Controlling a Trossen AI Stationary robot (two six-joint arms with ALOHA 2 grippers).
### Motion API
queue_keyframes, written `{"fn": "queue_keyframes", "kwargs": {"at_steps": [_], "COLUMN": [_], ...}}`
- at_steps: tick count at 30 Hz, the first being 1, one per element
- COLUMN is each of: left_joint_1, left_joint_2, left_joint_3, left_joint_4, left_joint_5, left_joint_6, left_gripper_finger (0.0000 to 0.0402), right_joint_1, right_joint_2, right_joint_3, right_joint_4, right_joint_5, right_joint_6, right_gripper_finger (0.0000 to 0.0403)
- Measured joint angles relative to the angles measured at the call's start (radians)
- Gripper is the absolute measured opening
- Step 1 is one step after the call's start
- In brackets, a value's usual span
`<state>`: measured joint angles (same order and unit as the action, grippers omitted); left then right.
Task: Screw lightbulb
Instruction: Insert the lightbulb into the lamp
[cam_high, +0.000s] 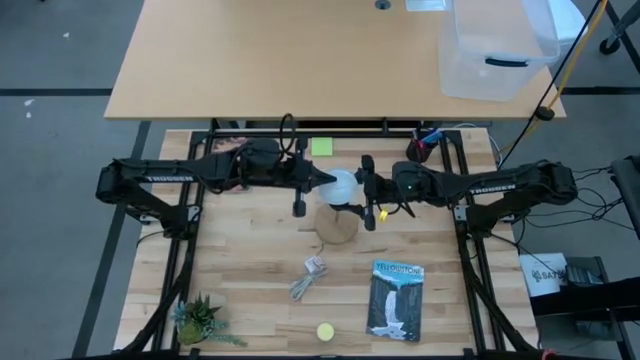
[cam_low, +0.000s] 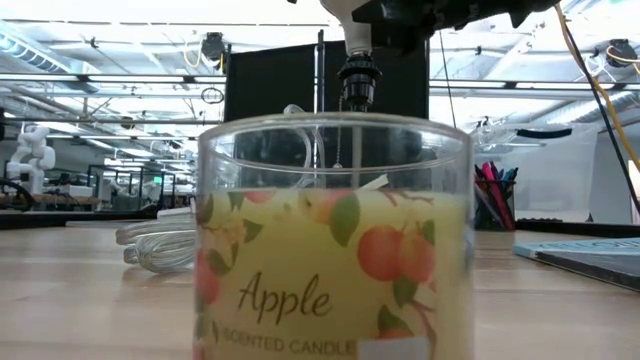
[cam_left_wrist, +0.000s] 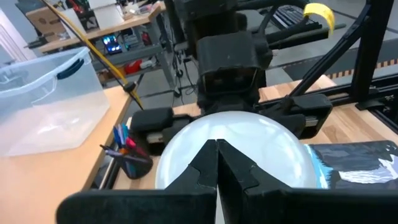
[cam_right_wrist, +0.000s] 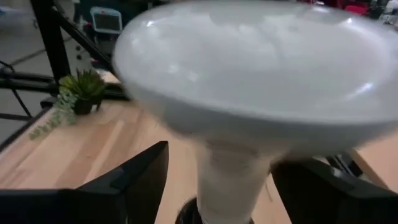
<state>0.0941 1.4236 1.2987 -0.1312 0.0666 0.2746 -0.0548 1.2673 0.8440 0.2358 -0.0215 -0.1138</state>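
So the lightbulb (cam_high: 342, 184) is sitting neck-down over the round wooden base (cam_high: 337, 224), roughly mid-table and a bit toward the far edge. In the low view you can see its screw end right at the black socket (cam_low: 357, 78), but I can't tell how many threads have actually caught.

The right gripper (cam_right_wrist: 217, 180) has its 2 fingers spread wide on either side of the neck, not touching it, so it's let go. The left gripper (cam_left_wrist: 217, 163) is clenched shut with its tips pressed together right against the white dome, more like a prop than a grip.

What worries me: nothing is really holding the bulb. If the threads are barely in, a nudge from that closed left tip could tip it over or push it off-axis, and then the next twist cross-threads it. The wooden base also looks free-standing, so a hard turn could spin or drag the whole thing instead of tightening. If the bulb topples, the Apple scented candle jar (cam_low: 335, 240) near the front edge is what it rolls toward.
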Motion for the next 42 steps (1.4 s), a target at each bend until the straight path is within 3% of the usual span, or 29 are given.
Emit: {"fn": "queue_keyframes", "kwargs": {"at_steps": [17, 31, 35, 42], "left_joint_1": [0.001, -0.006, -0.006, -0.006], "left_joint_2": [0.062, 0.062, 0.062, 0.062], "left_joint_3": [0.079, 0.079, 0.079, 0.078], "left_joint_4": [-0.053, -0.052, -0.053, -0.054], "left_joint_5": [-0.003, -0.003, -0.003, -0.003], "left_joint_6": [-0.003, 0.022, 0.022, 0.021], "left_gripper_finger": [0.0, 0.0, 0.0, 0.0], "right_joint_1": [0.007, 0.012, 0.013, 0.013], "right_joint_2": [-0.038, -0.182, -0.215, -0.211], "right_joint_3": [0.0, 0.0, 0.0, 0.0], "right_joint_4": [-0.135, -0.357, -0.399, -0.357], "right_joint_5": [-0.001, 0.036, 0.119, 0.134], "right_joint_6": [0.004, -0.029, -0.036, -0.056], "right_gripper_finger": [0.0267, 0.026, 0.0208, 0.0026]}}
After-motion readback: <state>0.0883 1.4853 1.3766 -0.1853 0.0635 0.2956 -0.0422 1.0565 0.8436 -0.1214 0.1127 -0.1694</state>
